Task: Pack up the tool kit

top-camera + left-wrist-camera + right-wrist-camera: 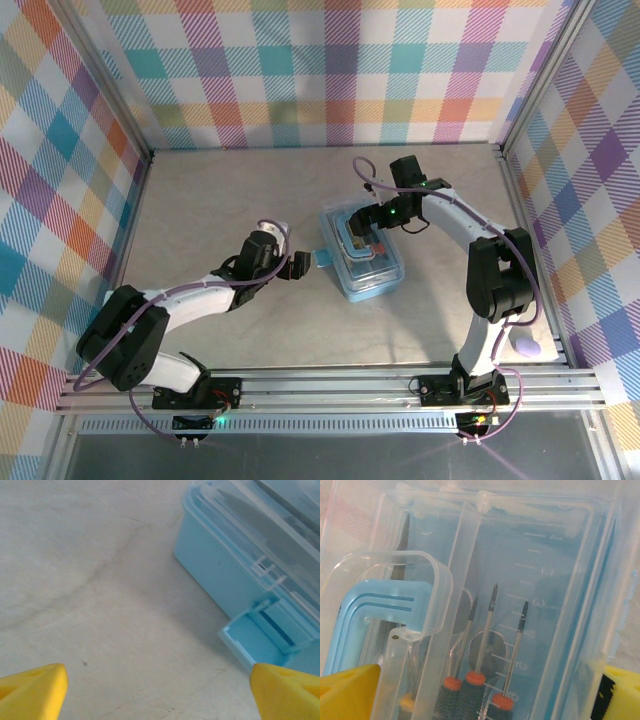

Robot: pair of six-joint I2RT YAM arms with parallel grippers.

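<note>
**Top view.** The tool box (362, 262), translucent light blue, stands near the middle of the table (220, 200) with its clear lid (358, 240) lying over it; a small blue latch flap (322, 260) juts from the box's left side; the left pincer (301, 263) sits low just beside that flap, pointing at it; the right pincer (378, 225) hangs over the far half of the lid.

**Left wrist view.** The left pincer (159, 690) is spread wide; its yellow fingertips (32, 690) stand at the two lower corners with bare table (100, 580) between them, so it pinches nothing; one tip lies just beside the latch flap (247, 645), which hangs swung away from the wall of the tool box (215, 570); whether tip and flap touch cannot be told.

**Right wrist view.** The right pincer (485, 695) is likewise spread wide, one yellow fingertip (347, 692) at each lower corner, looking down on the lid (560, 555); nothing is pinched between the tips; whether they rest on the lid cannot be told; beneath the lid lie three screwdrivers (476, 675) side by side, with black knurled grips, orange-red collars and thin shafts running away from the pincer; the blue handle (375, 615) sits at the left, under a raised clear part of the lid.
</note>
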